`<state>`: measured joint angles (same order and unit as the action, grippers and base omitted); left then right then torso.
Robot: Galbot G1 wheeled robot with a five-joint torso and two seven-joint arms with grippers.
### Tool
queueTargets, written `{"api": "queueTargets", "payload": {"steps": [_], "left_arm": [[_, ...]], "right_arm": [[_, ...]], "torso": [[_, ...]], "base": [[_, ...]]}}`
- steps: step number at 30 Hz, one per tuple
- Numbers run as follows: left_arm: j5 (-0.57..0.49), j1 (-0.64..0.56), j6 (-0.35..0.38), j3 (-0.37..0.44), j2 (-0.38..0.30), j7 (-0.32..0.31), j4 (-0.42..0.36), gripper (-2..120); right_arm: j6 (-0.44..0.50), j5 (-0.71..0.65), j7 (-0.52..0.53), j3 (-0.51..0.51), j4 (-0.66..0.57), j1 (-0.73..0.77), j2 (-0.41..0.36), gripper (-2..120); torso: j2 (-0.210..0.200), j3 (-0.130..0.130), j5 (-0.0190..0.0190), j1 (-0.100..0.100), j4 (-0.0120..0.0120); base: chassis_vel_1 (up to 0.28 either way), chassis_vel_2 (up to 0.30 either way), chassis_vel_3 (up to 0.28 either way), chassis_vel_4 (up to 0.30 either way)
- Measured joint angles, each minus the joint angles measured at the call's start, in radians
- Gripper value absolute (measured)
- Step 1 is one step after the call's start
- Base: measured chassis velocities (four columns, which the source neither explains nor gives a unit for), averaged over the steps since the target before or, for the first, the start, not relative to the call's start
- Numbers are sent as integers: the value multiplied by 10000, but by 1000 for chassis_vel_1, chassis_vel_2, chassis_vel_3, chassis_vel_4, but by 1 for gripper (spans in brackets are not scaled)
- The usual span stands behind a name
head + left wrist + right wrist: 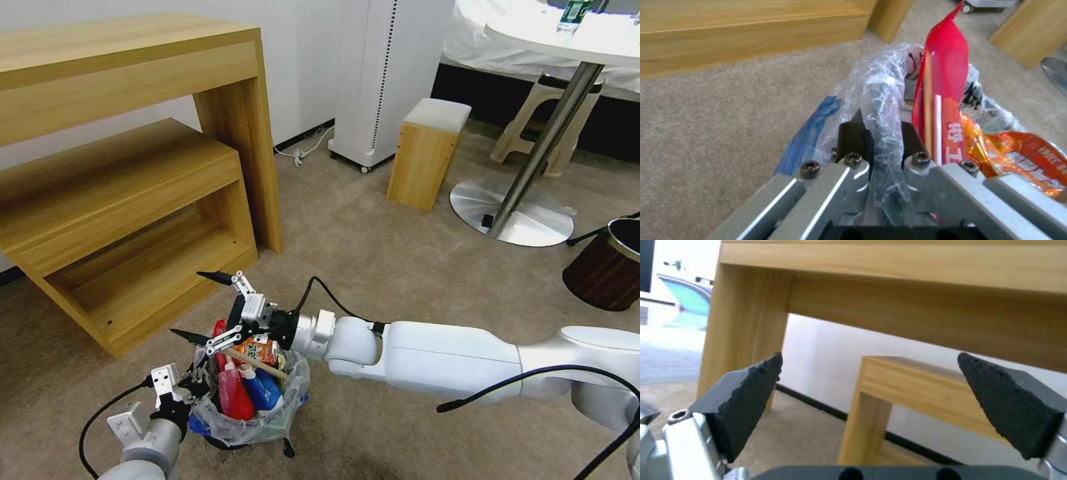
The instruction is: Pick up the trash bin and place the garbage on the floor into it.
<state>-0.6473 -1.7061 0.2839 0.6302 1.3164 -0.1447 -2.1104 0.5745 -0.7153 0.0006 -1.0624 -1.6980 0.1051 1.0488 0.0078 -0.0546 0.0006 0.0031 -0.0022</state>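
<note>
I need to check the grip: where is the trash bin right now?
In the head view the trash bin sits low and left of centre, in front of the wooden shelf unit; the left gripper clamps its rim, with the right gripper open just above.

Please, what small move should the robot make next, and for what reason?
Probably lift the right gripper away from the trash bin. It is open and holds nothing, just above the bin, which is already full of garbage. The left gripper is shut on the bin's bag-wrapped rim, and the floor nearby shows no litter.
</note>
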Motion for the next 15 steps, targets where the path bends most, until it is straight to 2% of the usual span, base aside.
{"api": "queueTargets", "payload": {"steps": [4, 11, 13, 15], "left_arm": [[-37, 29, -1, 64, -18, -11, 53, 3], [-268, 59, 25, 297, -240, -75, 92, 3], [-297, 74, 27, 329, -266, -87, 108, 3], [-495, 237, 39, 474, -441, -167, 215, 3]], "right_arm": [[-61, -3, 29, 274, -147, 62, -251, 100], [-459, -31, 379, 1677, -682, 687, -1301, 100], [-474, -24, 398, 1782, -708, 760, -1381, 100], [-536, 89, 453, 2548, -868, 1314, -1893, 100]], "torso": [[1, 0, -3, 0, 0], [0, -1, -9, 0, -5], [0, -1, -9, 0, -6], [0, -1, -4, 1, -2]], "base": [[0, 0, 0, 0], [0, 0, 0, 0], [0, 0, 0, 0], [0, 0, 0, 0]]}}
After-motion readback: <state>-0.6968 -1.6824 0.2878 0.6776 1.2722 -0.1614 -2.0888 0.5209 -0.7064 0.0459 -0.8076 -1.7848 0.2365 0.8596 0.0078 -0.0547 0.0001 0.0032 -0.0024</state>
